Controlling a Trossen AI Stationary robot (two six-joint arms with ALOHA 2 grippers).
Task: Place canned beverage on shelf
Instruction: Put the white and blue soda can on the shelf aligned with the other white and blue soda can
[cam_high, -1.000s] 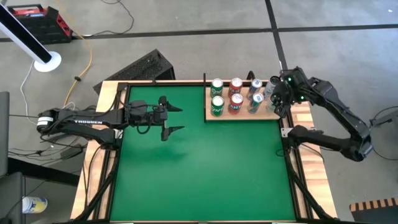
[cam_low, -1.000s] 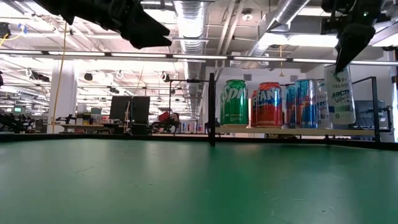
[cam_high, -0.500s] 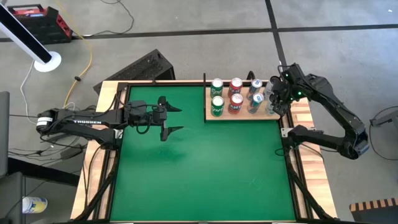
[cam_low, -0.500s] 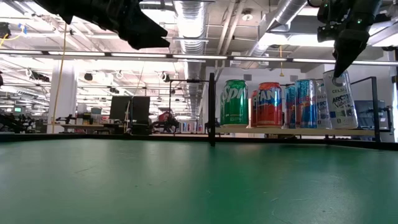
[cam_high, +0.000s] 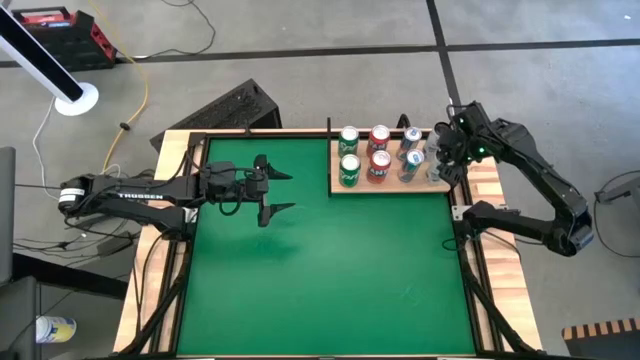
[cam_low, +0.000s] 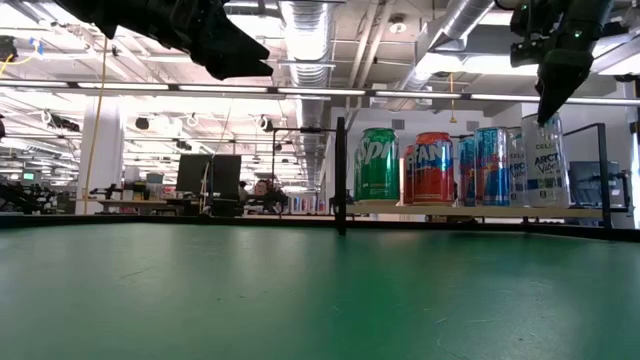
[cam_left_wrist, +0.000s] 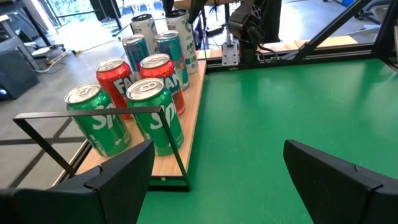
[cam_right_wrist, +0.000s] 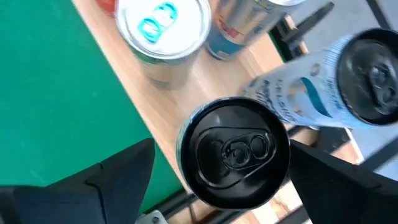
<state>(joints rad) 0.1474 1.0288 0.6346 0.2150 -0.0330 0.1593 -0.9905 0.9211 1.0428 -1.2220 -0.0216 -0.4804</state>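
Your right claw hangs directly above the white can, fingers spread wide on either side of its dark lid, not touching it. That can stands upright on the shelf at its right end, just beside the blue cans (green and red ones farther along). Your left claw waits open over the green tabletop.

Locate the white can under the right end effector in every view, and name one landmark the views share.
High: white can, shelf's right end.
Low: far right, beside the blue cans.
Left wrist: far end of the can row.
Right wrist: centre, dark lid.
Landmark: wooden shelf.
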